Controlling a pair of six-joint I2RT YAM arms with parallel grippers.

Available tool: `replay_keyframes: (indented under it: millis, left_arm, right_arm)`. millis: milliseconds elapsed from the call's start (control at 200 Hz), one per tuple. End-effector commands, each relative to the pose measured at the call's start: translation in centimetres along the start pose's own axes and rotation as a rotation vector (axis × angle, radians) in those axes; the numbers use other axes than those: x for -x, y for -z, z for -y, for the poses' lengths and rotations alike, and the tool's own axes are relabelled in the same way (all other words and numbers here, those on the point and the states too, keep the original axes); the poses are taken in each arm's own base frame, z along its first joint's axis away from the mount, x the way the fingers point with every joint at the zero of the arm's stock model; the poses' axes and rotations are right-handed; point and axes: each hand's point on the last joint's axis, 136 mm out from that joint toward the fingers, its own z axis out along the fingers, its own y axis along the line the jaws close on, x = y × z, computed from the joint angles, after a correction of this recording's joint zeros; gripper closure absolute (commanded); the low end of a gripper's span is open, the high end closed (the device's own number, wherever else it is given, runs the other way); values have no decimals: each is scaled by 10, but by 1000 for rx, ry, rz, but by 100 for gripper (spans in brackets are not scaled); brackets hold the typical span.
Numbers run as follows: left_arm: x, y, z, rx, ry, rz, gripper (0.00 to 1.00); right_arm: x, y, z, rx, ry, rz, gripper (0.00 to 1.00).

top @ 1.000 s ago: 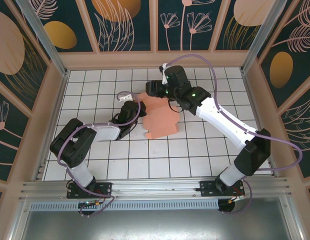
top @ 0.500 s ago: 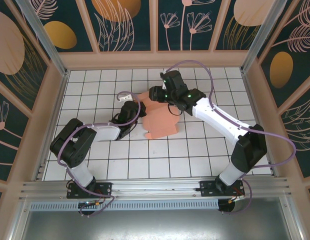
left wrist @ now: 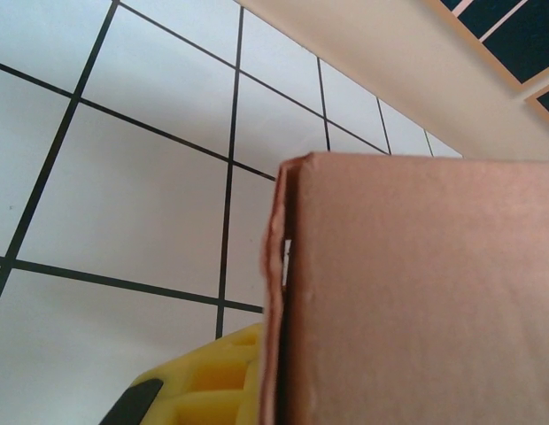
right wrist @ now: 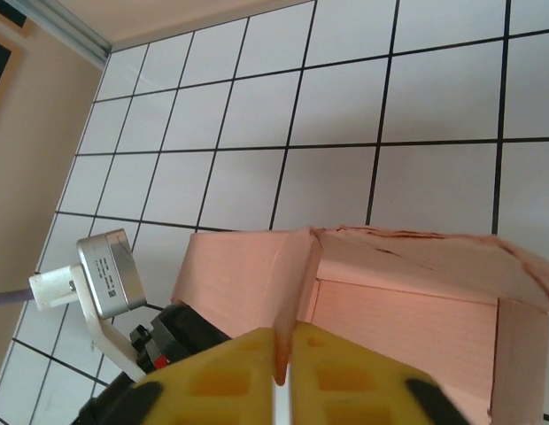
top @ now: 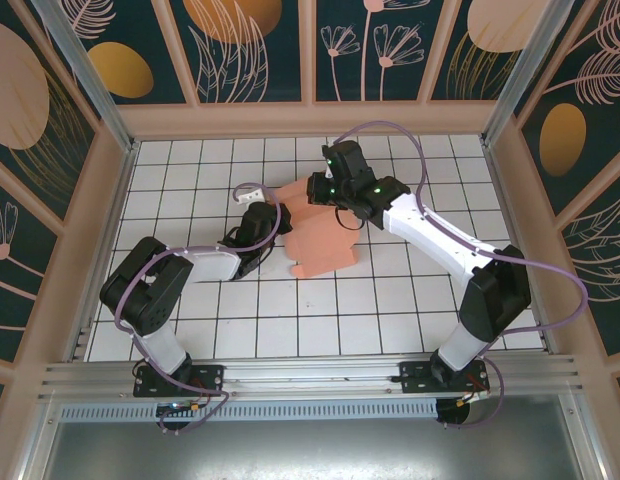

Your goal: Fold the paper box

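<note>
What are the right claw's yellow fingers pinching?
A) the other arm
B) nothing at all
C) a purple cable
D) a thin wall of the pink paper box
D: in the right wrist view, the right claw has its yellow fingers pressed together on a thin upright wall of the paper box.

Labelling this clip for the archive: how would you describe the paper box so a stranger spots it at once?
Start from the white gridded table inside the decorated enclosure. Near its middle, between the left claw and the right claw, sits the paper box. It is the one salmon-pink card piece on the tiles, partly folded with raised walls.
</note>
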Motion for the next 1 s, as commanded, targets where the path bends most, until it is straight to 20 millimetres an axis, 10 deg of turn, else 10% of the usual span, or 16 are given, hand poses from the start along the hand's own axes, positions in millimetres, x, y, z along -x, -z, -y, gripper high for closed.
replay_keyframes:
  millis: [0,110,340,551,826,996]
  left_arm:
    - [7,-1,7,-15,-5,22,100]
    - [7,-1,8,-17,-3,22,100]
    - [7,-1,7,-16,-2,20,100]
    - [1,-4,9,-28,24,-6,100]
    - [-5,-5,13,-44,15,-48,100]
    - [-9,-3,26,-106,-15,-85,100]
  right_arm:
    - [9,3,-4,16,-9,32,67]
    - [13,5,-5,19,-12,46,65]
    - [13,5,-5,21,-17,45,97]
    - [20,32,-23,105,40,86,52]
    - [51,114,-1,157,76,318,46]
    - [50,114,46,174,87,262,46]
